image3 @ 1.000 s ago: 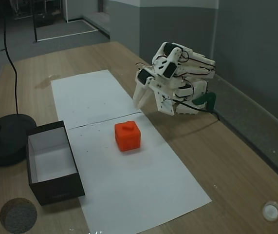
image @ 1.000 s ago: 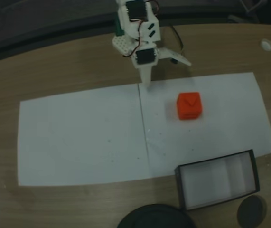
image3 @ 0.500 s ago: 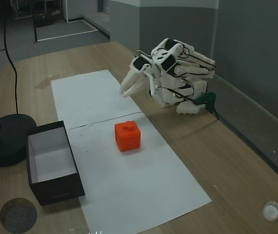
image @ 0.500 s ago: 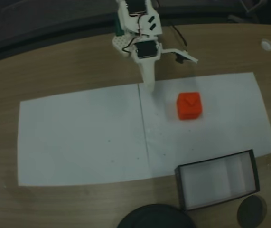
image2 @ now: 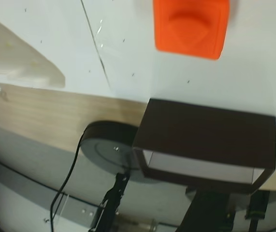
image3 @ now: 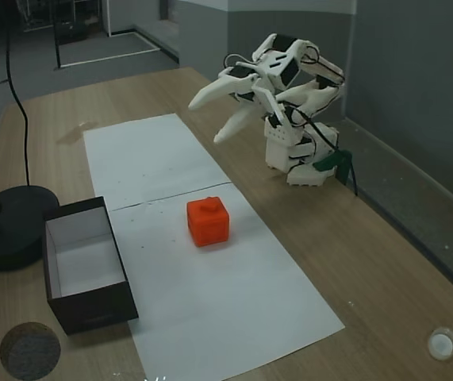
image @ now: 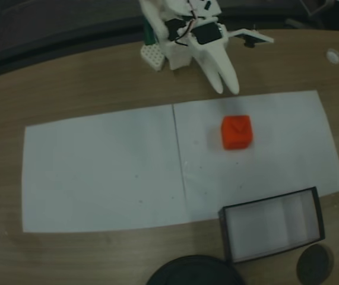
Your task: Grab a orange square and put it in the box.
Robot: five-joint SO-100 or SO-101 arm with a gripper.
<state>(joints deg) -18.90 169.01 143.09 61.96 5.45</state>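
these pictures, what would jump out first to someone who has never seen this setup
The orange square stands out first, bright against the white paper in the middle of the wooden table. Next comes the white arm at the table's far edge, its gripper raised above the paper with its fingers spread, well short of the cube. The box, black-walled and white inside, sits empty at the paper's edge in a fixed view, beside a round black base.

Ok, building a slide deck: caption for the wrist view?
Wrist view: orange square on white paper, black box beyond at the table's edge.
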